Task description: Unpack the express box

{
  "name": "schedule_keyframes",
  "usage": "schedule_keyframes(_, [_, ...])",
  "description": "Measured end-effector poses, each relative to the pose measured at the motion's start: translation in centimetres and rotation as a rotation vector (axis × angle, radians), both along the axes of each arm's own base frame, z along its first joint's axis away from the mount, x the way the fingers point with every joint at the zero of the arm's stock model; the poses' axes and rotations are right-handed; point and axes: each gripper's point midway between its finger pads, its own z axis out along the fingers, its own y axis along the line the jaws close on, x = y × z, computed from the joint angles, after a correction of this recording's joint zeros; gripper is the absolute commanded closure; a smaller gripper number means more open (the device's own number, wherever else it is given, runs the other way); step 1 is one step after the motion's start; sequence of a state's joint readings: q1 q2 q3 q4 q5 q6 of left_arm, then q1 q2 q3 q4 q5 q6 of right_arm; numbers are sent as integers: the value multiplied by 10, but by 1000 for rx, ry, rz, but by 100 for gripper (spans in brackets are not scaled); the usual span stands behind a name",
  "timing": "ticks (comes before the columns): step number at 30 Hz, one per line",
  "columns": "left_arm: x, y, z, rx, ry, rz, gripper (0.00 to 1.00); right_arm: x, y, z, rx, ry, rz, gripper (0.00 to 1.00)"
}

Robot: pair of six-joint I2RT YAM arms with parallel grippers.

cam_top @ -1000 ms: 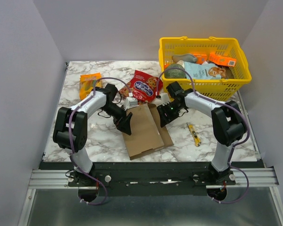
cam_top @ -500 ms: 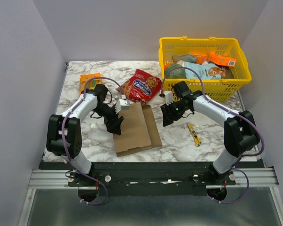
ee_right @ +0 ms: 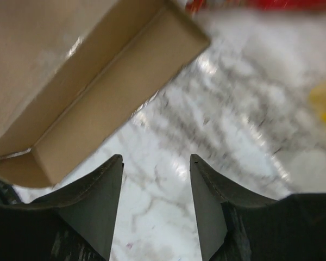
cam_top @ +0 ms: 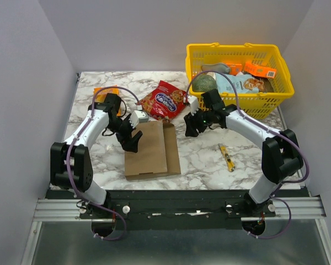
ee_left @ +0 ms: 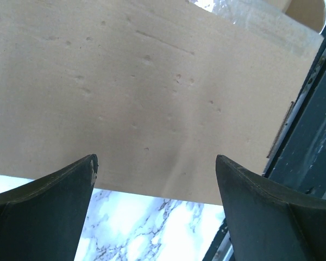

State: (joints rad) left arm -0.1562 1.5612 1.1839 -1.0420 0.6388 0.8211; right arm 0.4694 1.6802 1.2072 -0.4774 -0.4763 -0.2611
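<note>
On the marble table (cam_top: 209, 160) lie the express box (cam_top: 151, 152), red snack bag (cam_top: 164, 101), orange packet (cam_top: 103, 95), yellow basket (cam_top: 240, 102) and cutter (cam_top: 227, 157).

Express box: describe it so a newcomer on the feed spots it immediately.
Start at the marble table and look to the middle of its near half. The express box lies flat there, just nearer than the red snack bag. It alone is plain, unprinted brown cardboard.

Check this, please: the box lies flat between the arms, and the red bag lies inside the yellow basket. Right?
No. The red bag lies on the table, left of the basket, not inside it; the top view shows this. The part about the box is right.
</note>
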Motion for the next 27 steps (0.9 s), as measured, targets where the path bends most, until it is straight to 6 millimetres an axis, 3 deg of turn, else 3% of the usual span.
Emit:
schedule_keyframes(5, [-8, 0, 7, -6, 13, 41, 1, 50, 26, 22, 82, -225, 67, 49])
schedule_keyframes(12, [-15, -2, 15, -15, 51, 99, 1, 86, 56, -1, 99, -331, 188, 52])
schedule_keyframes(20, [-9, -3, 23, -12, 79, 198, 1, 99, 83, 3, 119, -427, 316, 56])
schedule_keyframes(27, [-6, -3, 24, -10, 75, 232, 1, 87, 84, 2, 103, -469, 465, 55])
